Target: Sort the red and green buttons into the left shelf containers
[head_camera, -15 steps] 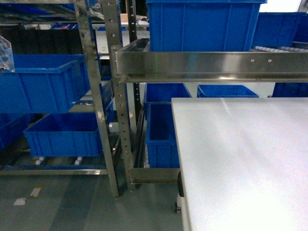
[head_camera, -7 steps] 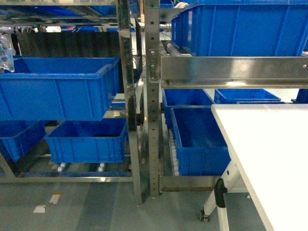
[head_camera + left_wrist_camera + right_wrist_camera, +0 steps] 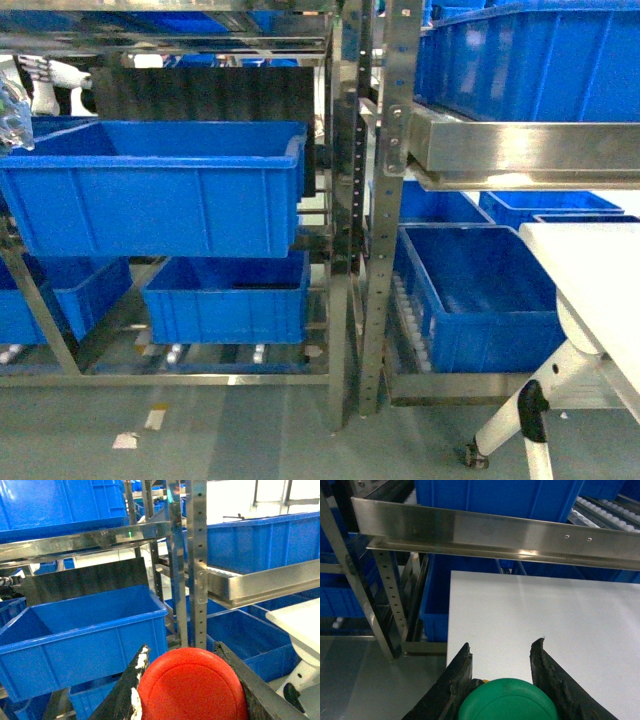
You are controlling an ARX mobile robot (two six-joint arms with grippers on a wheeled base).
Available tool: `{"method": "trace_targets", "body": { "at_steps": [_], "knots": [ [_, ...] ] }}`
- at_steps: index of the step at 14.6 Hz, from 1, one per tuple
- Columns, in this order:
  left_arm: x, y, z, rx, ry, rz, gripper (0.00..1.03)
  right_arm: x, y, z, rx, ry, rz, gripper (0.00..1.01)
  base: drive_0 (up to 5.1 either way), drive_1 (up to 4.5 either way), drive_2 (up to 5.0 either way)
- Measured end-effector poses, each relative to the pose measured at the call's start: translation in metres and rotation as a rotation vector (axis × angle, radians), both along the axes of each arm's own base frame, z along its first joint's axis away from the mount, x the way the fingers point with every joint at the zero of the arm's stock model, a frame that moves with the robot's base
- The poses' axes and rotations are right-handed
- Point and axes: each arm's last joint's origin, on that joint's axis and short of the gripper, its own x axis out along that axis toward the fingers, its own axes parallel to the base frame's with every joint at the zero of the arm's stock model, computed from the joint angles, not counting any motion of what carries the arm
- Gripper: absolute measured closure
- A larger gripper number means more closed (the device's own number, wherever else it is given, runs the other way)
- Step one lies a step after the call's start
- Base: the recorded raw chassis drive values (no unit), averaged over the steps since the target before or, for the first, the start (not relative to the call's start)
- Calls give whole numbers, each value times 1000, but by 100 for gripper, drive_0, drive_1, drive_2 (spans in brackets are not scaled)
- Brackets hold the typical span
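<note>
Red button (image 3: 192, 687) clamped in left gripper (image 3: 192, 690) (cap facing camera); green button (image 3: 507, 700) in right gripper (image 3: 502, 680).

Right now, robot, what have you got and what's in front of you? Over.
Left gripper shut on red button. Right gripper shut on green button. Left shelf bin ahead, steel upright beside it.

The left steel shelf (image 3: 345, 200) carries open blue bins (image 3: 160, 185) on two tiers; what they hold seems hidden from the head view
</note>
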Motion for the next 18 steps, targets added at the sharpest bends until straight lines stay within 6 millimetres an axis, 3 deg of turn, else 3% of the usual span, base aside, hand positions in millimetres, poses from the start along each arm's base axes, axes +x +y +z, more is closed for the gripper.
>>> {"method": "trace_targets", "body": {
  "at_steps": [10,15,18],
  "knots": [
    [0,0,0,0,2,0,71,0,0,-1,2,5,-1,70,-478,349,133],
    [0,0,0,0,2,2,71,1,1,-1,2,4,7,70,0,21,-21],
    [0,0,0,0,1,2,71,1,1,-1,2,6,4,70,5,417,-407]
  ]
}}
